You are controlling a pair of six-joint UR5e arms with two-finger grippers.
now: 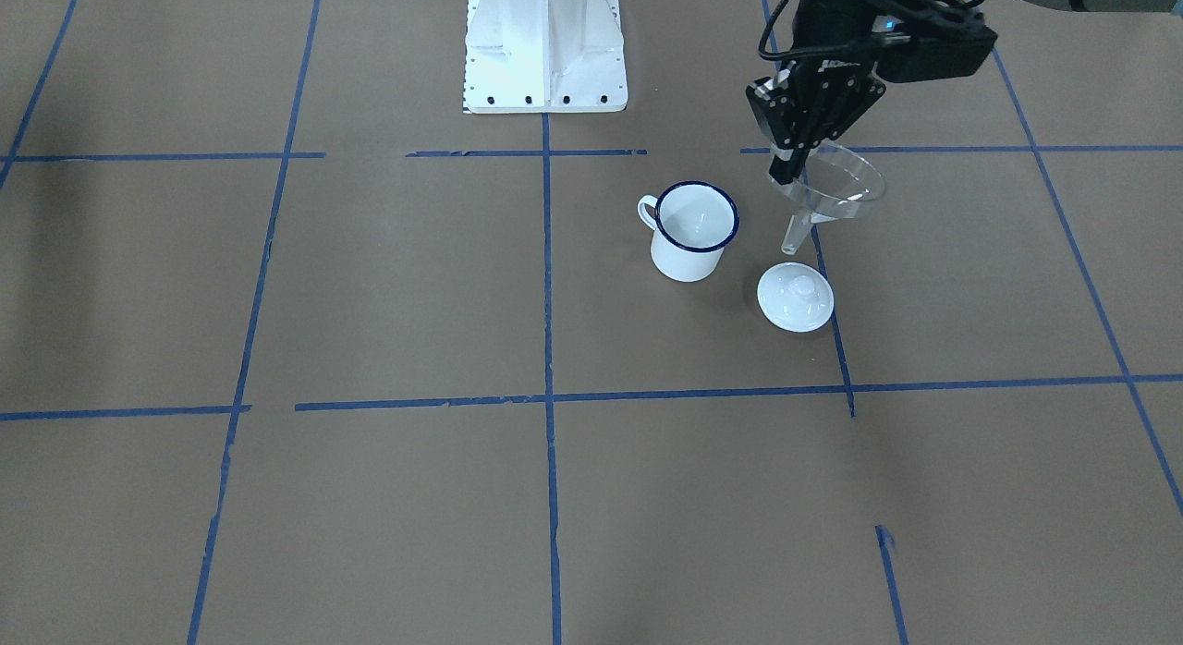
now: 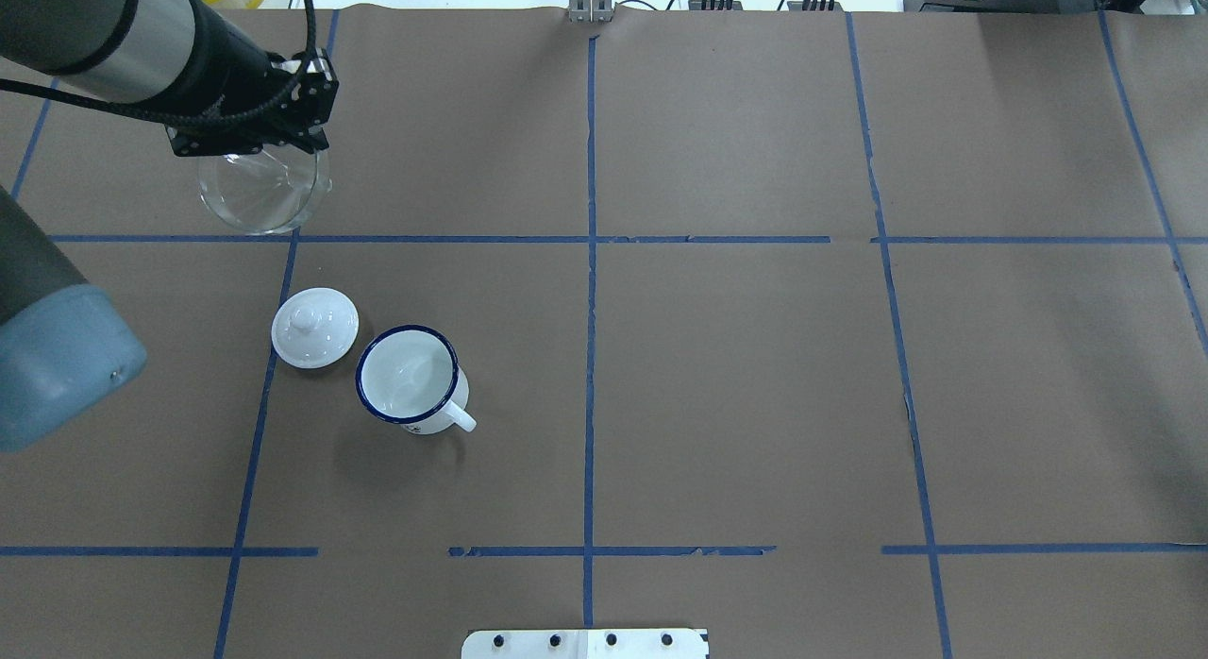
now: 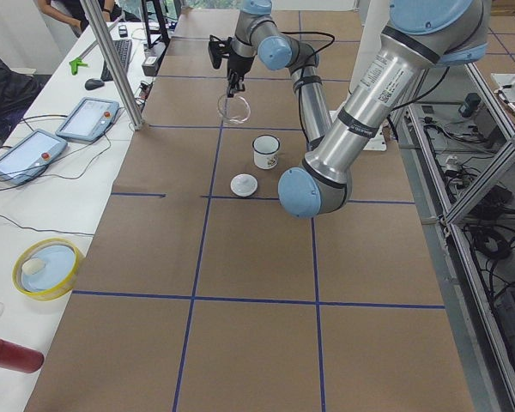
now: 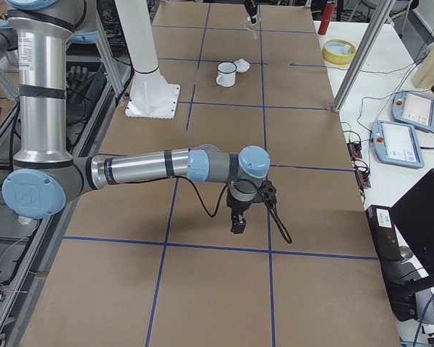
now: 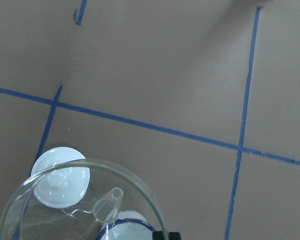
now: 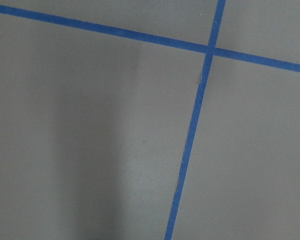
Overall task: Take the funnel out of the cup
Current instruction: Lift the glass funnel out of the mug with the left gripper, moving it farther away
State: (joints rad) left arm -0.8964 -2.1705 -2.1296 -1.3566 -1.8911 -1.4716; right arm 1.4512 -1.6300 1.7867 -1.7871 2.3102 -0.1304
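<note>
Clear funnel (image 1: 843,190) hangs pinched at its rim by the left gripper (image 1: 787,172), apart from the empty cup (image 1: 693,231); removal looks done, setting down possibly remains; right gripper (image 4: 239,223) jaws cannot be told

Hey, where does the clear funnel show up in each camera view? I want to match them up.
Front-facing: funnel upper right, off the table.
Overhead: funnel upper left.
Exterior left: funnel top centre.
Exterior right: funnel top centre, tiny and faint.
Left wrist: funnel bottom left, close up.
Right wrist: not in it.
Shared landmark: the white lid beside the cup, in every view but the right wrist.
</note>
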